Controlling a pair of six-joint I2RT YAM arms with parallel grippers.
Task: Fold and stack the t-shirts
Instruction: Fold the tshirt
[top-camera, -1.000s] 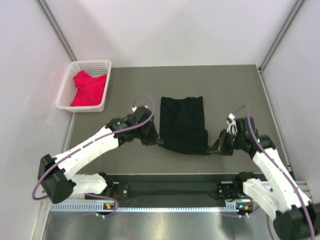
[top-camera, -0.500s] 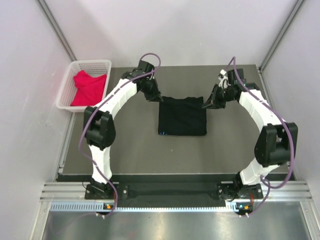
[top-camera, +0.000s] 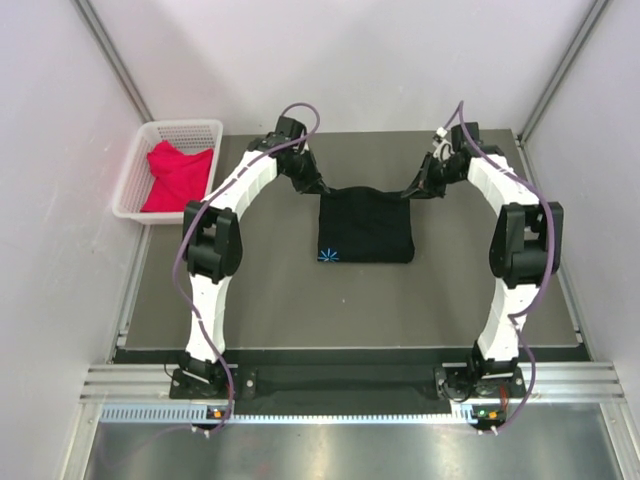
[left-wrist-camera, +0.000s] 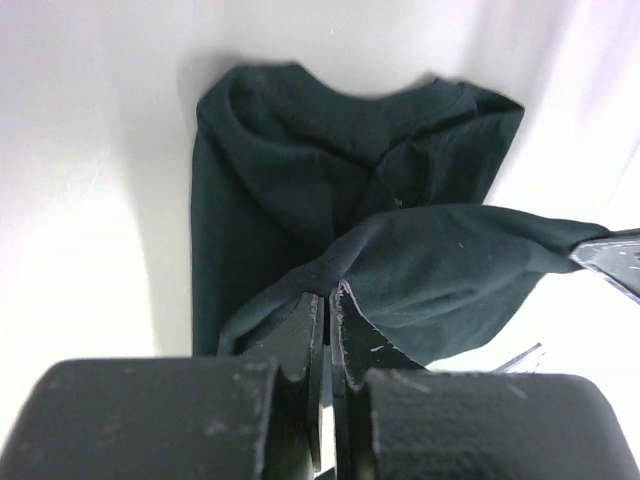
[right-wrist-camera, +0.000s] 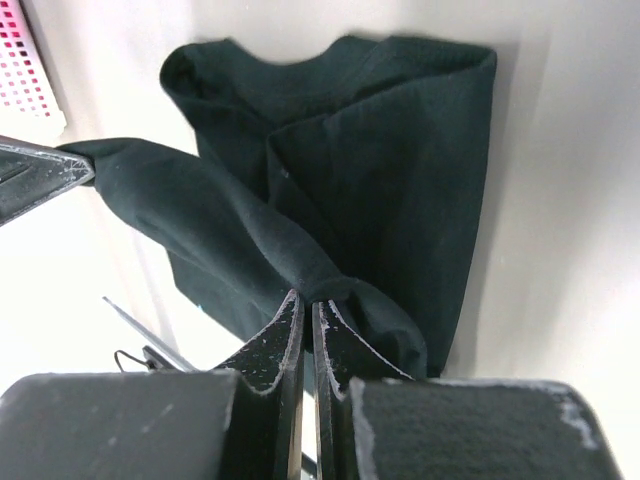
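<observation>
Black t-shirt (top-camera: 365, 228) is pinched mid-fold at its far edge by left gripper (top-camera: 322, 190) and right gripper (top-camera: 410, 192); an even lay-down and release is judged due next.

open tabletop (top-camera: 280, 310) lies nearer than the black t-shirt (top-camera: 365, 228), while the white basket (top-camera: 186, 125) crowds the far left edge.

Centre: first shirt (top-camera: 365, 228); far left: second shirt (top-camera: 178, 176) in basket (top-camera: 186, 126).
</observation>
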